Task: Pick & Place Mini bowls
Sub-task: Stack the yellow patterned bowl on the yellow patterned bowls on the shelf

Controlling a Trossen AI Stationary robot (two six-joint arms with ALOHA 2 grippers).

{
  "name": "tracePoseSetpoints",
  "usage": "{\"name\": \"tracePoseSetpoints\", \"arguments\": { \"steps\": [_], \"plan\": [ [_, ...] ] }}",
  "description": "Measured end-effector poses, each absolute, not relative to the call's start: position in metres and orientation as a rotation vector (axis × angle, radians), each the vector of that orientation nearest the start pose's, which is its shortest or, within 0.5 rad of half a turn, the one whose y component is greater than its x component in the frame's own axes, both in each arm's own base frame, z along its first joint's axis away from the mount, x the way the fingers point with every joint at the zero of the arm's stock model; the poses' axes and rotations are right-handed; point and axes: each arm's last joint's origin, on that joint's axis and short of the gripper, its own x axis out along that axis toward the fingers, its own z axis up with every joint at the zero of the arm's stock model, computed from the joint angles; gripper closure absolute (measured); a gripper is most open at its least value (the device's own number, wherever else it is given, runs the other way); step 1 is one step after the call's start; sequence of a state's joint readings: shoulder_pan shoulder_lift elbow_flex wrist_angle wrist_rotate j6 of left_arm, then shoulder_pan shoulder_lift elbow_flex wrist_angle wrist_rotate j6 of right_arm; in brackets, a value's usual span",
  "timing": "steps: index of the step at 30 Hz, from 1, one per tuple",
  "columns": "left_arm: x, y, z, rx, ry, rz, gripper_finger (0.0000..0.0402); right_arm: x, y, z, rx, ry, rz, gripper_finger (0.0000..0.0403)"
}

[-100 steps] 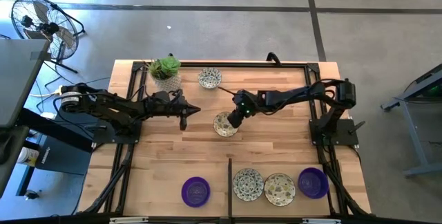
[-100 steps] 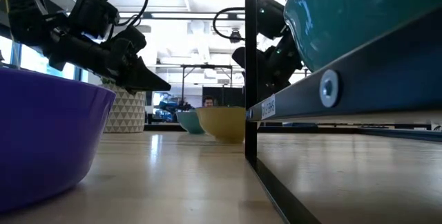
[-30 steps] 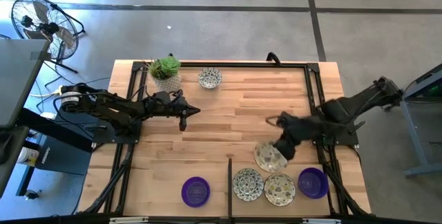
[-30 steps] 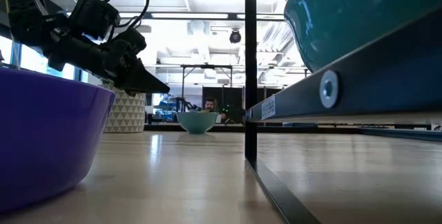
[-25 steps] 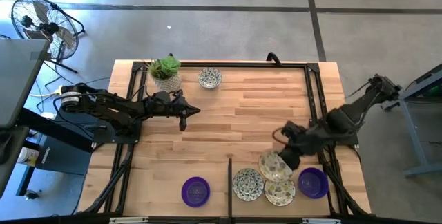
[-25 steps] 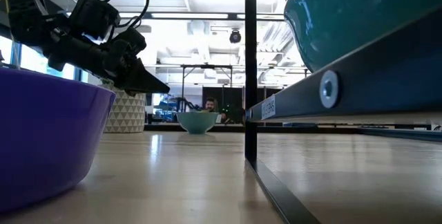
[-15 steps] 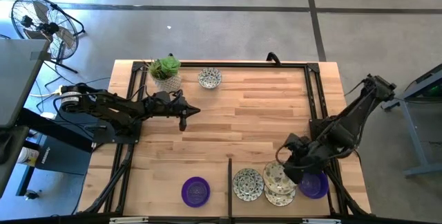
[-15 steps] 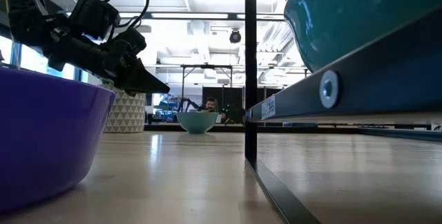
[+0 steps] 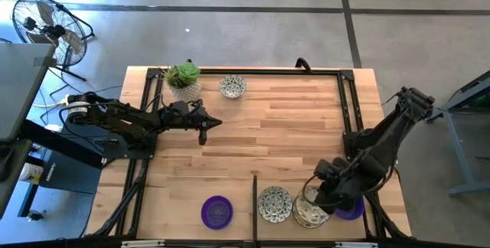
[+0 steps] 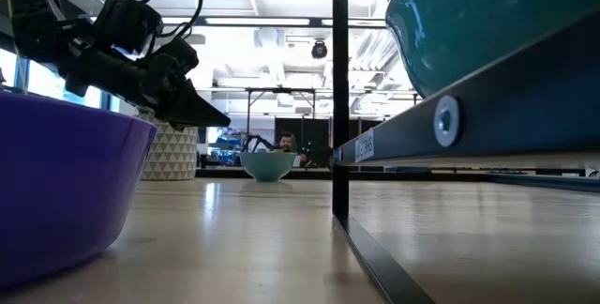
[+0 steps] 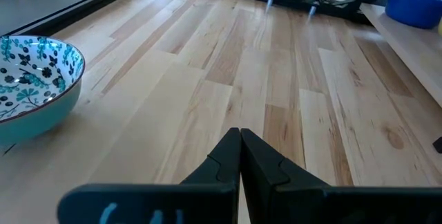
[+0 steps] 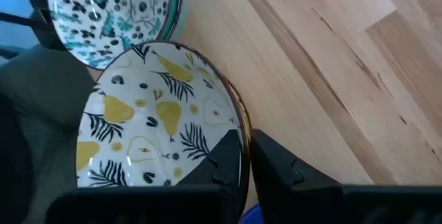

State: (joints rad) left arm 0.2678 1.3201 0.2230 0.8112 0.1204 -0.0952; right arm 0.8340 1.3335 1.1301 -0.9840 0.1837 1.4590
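No legible text or labels.

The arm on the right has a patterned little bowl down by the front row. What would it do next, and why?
Probably open its fingers and lift away. The right gripper pinches the rim of the yellow-pear bowl, which seems to sit on another patterned bowl in the front row, beside the green-speckled bowl. The left gripper waits shut mid-table.

Right gripper (image 9: 312, 199) low at the wooden table's (image 9: 291, 125) near edge, fingers pinching a rim. Left gripper (image 9: 205, 132) closed, hovering mid-table.
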Motion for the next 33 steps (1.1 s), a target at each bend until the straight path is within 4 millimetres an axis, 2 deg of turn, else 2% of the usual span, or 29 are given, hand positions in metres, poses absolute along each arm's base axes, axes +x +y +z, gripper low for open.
{"name": "tracePoseSetpoints", "arguments": {
  "steps": [8,19,25,33],
  "plan": [
    [0.206,0.053,0.141,-0.150,0.274,0.160,0.0402,0.173,0.187,0.268,0.625,1.180,-0.297,0.0393],
    [0.206,0.053,0.141,-0.150,0.274,0.160,0.0402,0.179,0.193,0.259,0.578,1.199,-0.298,0.0387],
    [0.205,0.053,0.141,-0.150,0.277,0.160,0.0402,0.179,0.191,0.259,0.527,1.180,-0.289,0.0372],
    [0.205,0.053,0.141,-0.150,0.277,0.160,0.0402,0.179,0.192,0.258,0.549,1.202,-0.288,0.0345]
  ]
}}
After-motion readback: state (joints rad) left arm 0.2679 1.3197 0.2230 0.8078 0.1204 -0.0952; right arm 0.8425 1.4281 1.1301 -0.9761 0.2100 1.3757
